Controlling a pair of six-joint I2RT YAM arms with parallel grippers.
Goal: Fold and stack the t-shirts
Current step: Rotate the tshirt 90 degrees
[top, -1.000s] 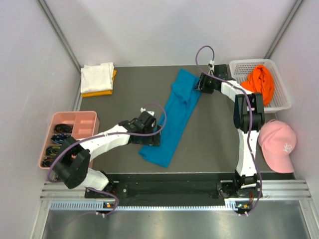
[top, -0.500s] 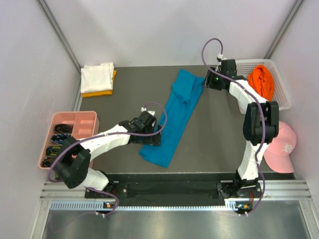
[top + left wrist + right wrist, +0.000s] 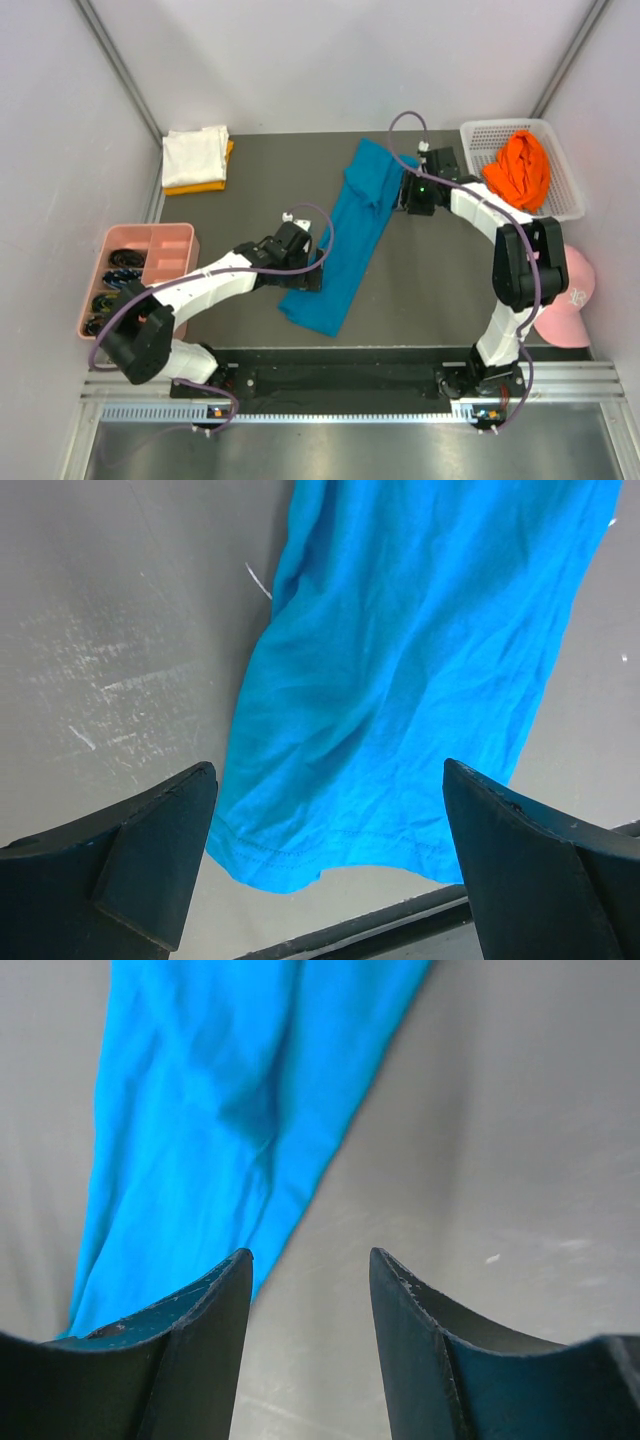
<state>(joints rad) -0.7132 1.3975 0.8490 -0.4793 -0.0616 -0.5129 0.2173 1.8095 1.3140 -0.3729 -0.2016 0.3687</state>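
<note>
The teal-blue t-shirt [image 3: 352, 232] lies on the dark grey bench [image 3: 440, 280] as one long, narrow strip of soft, lightly wrinkled cloth. It runs on a slant from the far side towards the near edge.

The left claw [image 3: 328, 770] is spread wide and holds nothing. Its two black, wedge-shaped fingers [image 3: 160, 850] stand on either side of the near end of the shirt, where a stitched hem curves just below the claw.

The right claw [image 3: 310, 1255] is spread about halfway and is also empty. Between its two tips mostly bare bench shows, matte with pale scratches. The far end of the shirt lies just beside this claw, on its left side. Whether cloth and claw touch, I cannot tell.

Well apart from the left claw, in the far left corner, two shirts are folded into a flat square stack, a white one [image 3: 193, 155] on a yellow-orange one [image 3: 200, 187]. To the right of the right claw a bright orange one [image 3: 520, 168] lies crumpled in a white plastic basket [image 3: 570, 200] with lattice walls. That makes four shirts.

There is also one pink cap [image 3: 572, 300] and one pink tray [image 3: 165, 240] with compartments, some of them holding small dark things.
</note>
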